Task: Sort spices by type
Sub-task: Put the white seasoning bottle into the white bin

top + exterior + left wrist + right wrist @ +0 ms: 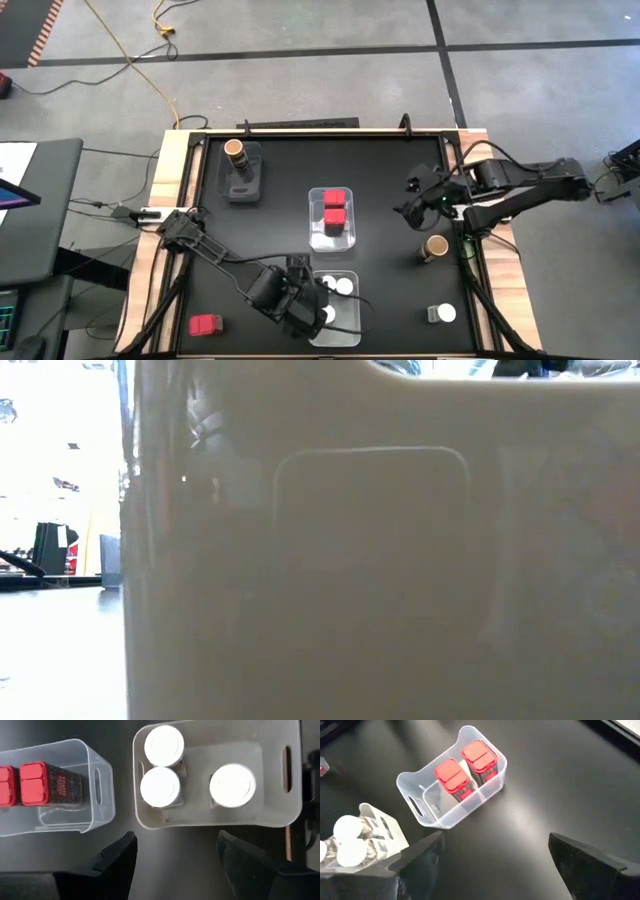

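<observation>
High view shows the left gripper (305, 310), fingers spread and empty, over the tub (352, 280) of 3 white-lidded jars (161, 787) at the table's front edge, nearest the stray red box (205, 325) by the front-left corner; the right gripper (415, 205) hovers parted.

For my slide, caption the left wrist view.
Open left gripper above tub holding three white-lidded jars.
</observation>
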Controlling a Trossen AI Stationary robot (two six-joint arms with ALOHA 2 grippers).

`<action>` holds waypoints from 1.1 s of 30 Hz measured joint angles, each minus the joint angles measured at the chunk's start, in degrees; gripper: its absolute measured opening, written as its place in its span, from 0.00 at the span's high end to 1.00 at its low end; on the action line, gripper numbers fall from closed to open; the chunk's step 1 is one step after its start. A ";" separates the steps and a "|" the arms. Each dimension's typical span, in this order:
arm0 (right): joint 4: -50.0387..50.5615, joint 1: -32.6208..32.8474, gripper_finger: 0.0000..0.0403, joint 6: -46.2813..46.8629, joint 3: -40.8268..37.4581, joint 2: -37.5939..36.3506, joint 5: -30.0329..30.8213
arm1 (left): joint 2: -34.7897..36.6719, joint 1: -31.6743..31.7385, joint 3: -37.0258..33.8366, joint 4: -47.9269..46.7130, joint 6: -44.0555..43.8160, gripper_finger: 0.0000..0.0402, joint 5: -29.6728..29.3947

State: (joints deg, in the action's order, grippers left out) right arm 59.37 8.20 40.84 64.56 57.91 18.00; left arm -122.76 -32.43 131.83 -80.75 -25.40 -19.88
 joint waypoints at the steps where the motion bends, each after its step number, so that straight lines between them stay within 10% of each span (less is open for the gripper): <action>1: 0.02 0.25 0.05 0.48 0.36 0.56 0.00 | 0.04 0.02 0.00 -0.57 0.70 0.35 -0.02; 9: 0.12 2.92 0.05 4.08 3.04 6.57 0.02 | 2.89 -0.13 -3.76 -2.03 4.63 0.35 0.04; 23: 7.63 3.53 0.05 10.09 9.11 15.50 0.12 | 45.44 -0.02 -70.70 49.14 -2.62 0.35 2.89; 33: 30.64 5.33 0.05 29.99 19.19 20.22 -0.04 | 67.47 2.01 -94.35 59.85 -7.16 0.35 -0.61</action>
State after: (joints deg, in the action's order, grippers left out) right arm 90.01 13.53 70.82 83.75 78.13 17.96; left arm -55.29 -30.41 37.48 -20.90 -32.56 -20.49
